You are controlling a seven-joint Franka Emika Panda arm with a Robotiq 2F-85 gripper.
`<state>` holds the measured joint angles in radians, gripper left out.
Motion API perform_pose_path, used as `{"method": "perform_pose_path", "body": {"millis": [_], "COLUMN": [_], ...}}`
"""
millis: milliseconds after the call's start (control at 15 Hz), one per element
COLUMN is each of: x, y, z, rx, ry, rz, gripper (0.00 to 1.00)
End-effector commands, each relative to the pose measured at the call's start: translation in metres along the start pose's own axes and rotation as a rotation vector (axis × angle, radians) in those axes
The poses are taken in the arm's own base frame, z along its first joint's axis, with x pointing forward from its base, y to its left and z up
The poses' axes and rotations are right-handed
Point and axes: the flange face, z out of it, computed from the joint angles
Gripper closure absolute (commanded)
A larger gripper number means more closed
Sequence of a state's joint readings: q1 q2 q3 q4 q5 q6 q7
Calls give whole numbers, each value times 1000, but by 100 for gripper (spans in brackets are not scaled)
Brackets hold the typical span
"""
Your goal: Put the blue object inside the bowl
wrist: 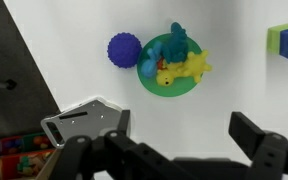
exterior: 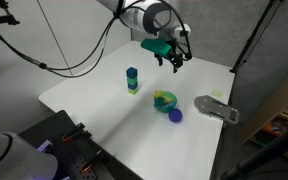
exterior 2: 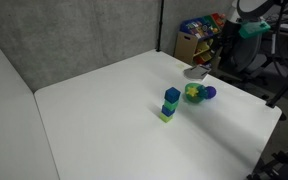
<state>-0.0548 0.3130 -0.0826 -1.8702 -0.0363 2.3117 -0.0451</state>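
The green bowl [wrist: 169, 76] sits on the white table. The blue-teal pointed object [wrist: 175, 52] lies inside it, beside a yellow toy [wrist: 184, 70]. The bowl also shows in both exterior views [exterior: 165, 101] [exterior 2: 193, 93]. My gripper [wrist: 182, 135] is open and empty, raised well above the table and apart from the bowl. It shows in an exterior view [exterior: 174, 58] up near the table's far side.
A dark blue ball [wrist: 124, 50] lies next to the bowl. A flat grey metal piece [wrist: 82, 122] lies nearby. A stack of blue and green blocks [exterior: 132, 80] stands further off. A white table [exterior: 104, 110] carries all of it; boxes of clutter [exterior 2: 196, 38] stand beyond its edge.
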Motion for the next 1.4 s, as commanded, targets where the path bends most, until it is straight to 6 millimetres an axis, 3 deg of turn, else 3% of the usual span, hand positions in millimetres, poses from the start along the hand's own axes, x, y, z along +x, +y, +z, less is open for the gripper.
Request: {"method": "perform_pose_path", "body": {"millis": [0, 867, 1067, 1133, 1333], "x": [-29, -127, -139, -131, -134], "y": [5, 9, 12, 10, 11], "z": [-44, -214, -225, -222, -225], "rx": [70, 101, 65, 90, 77], "ry": [-22, -144, -158, -146, -149], "rz": [-24, -37, -57, -46, -49], "gripper": [0, 0, 0, 0, 0]}}
